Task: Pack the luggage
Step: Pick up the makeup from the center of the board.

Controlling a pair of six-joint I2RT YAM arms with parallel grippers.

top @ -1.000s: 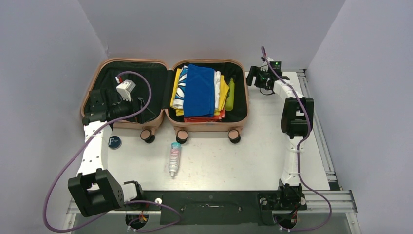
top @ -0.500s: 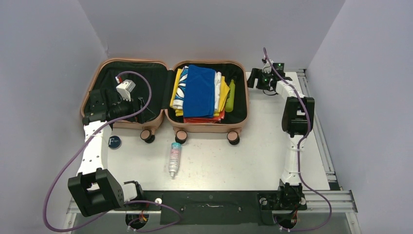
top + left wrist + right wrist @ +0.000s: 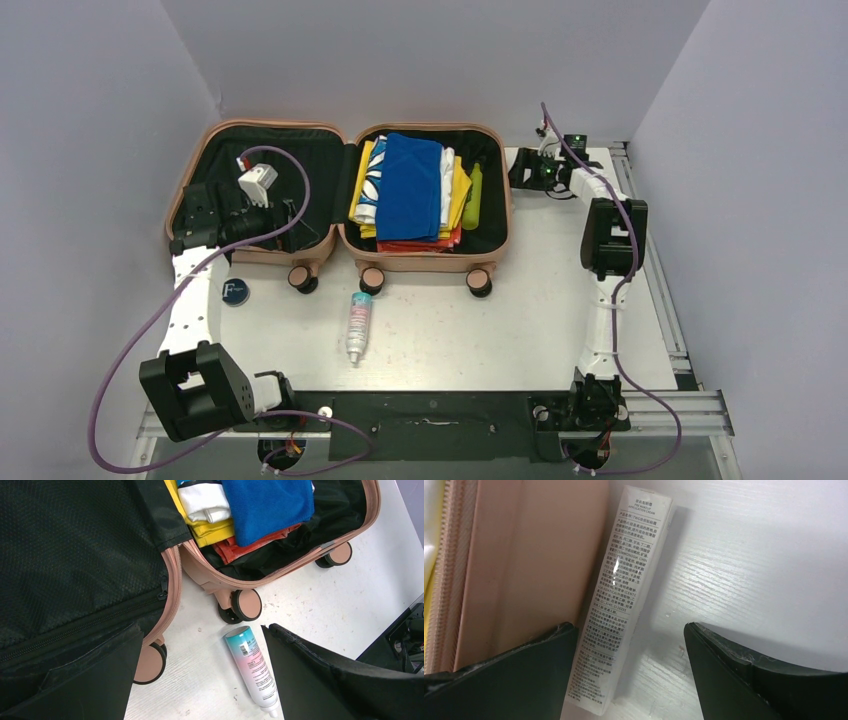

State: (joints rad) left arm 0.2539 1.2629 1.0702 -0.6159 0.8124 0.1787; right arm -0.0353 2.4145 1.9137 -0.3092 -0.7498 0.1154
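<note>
Luggage (image 3: 420,259) w/ L gripper (image 3: 197,630), jaws apart, over its left shell; R gripper (image 3: 629,626), jaws apart, just beside right wall.

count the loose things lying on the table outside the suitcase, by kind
bottle: 1
round dark disc: 1
white printed box: 1
total: 3

Both arms reach forward, left claw (image 3: 200,630) and right claw (image 3: 629,627) spread wide, slanting nearer level than straight down.
</note>
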